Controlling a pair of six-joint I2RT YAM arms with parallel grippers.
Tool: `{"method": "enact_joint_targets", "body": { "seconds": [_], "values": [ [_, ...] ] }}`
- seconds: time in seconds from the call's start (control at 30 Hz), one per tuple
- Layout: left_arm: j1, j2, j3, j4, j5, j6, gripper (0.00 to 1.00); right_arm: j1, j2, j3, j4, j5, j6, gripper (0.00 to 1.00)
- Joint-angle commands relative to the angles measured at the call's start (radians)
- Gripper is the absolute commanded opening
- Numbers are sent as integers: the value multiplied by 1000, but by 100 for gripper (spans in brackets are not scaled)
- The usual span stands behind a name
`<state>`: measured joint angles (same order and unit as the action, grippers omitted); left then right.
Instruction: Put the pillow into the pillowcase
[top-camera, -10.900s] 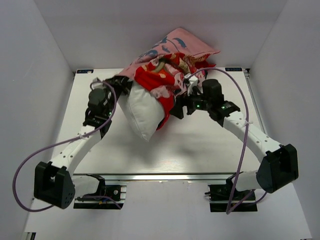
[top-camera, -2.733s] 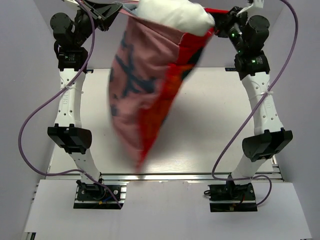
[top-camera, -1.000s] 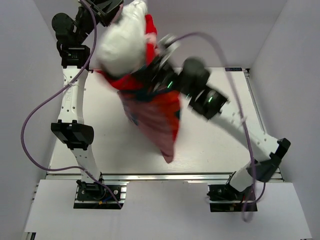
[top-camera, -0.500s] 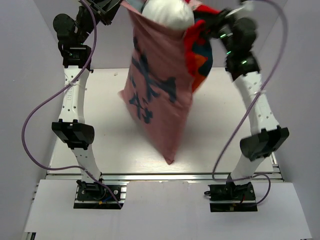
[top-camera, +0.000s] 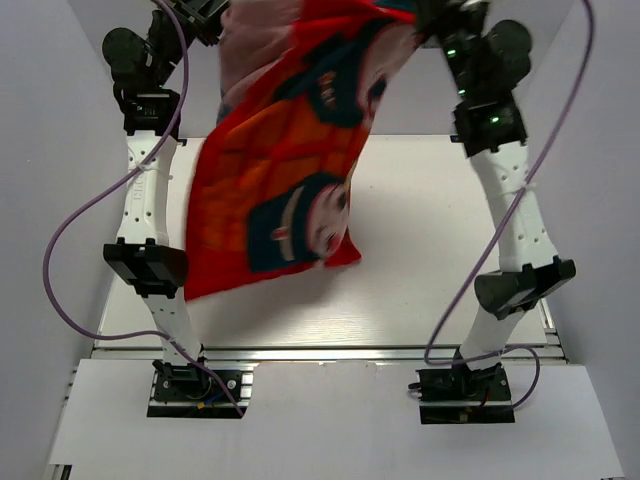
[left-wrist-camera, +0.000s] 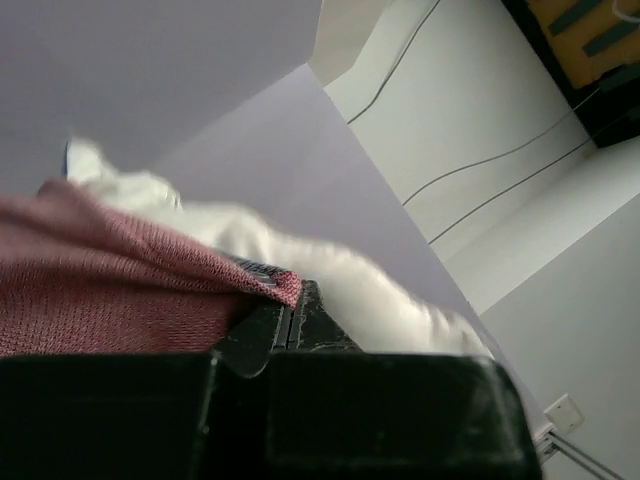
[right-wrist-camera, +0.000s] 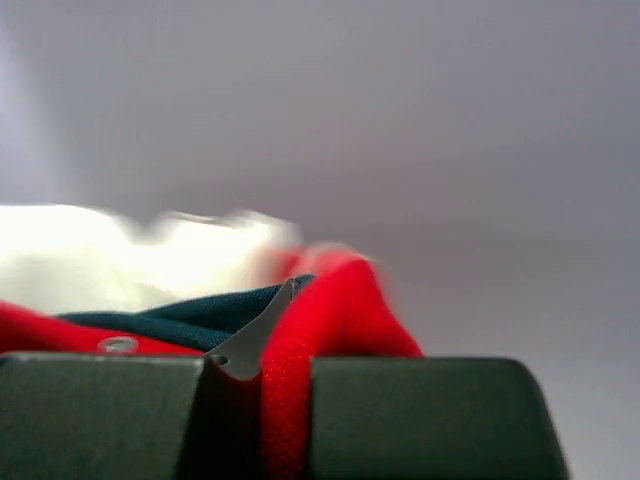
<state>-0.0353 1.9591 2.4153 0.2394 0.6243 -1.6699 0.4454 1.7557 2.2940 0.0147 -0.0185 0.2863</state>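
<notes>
Pillowcase (top-camera: 290, 170) hangs mouth-up, its long axis running down toward the tabletop (top-camera: 430, 260). It is held high by the left claw (left-wrist-camera: 292, 305), pressed together on the pink hem, and the right claw (right-wrist-camera: 262, 335), pinching the red hem. The pillow (left-wrist-camera: 340, 275) shows white just past each claw, at the mouth, so neither claw is nearer; I judge it must sink straight down the sleeve.
</notes>
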Motion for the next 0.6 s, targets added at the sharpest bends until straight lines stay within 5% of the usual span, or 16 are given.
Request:
{"method": "enact_joint_targets", "body": {
  "seconds": [0.0,0.07,0.13,0.23,0.3,0.4,0.47,0.57],
  "values": [
    [8,-32,51,77,-72,-37,0,-140,-86,84,163,132,111,0],
    [8,-31,51,81,-75,-40,0,-122,-151,-63,186,-88,178,0],
    [8,-28,48,87,-77,-42,0,197,-257,-169,167,-171,159,0],
    [8,-34,30,92,-69,-42,0,544,-370,-382,191,-141,9,0],
    [8,-39,22,87,-64,-40,0,585,-361,-378,188,-101,-82,0],
    [17,-52,18,86,-60,-44,0,476,-296,-291,260,86,-219,0],
    [18,-57,18,90,-63,-47,0,195,-236,-221,304,98,-143,0],
    [18,-55,22,104,-77,-63,0,-69,-6,144,101,126,54,0]
  ]
}}
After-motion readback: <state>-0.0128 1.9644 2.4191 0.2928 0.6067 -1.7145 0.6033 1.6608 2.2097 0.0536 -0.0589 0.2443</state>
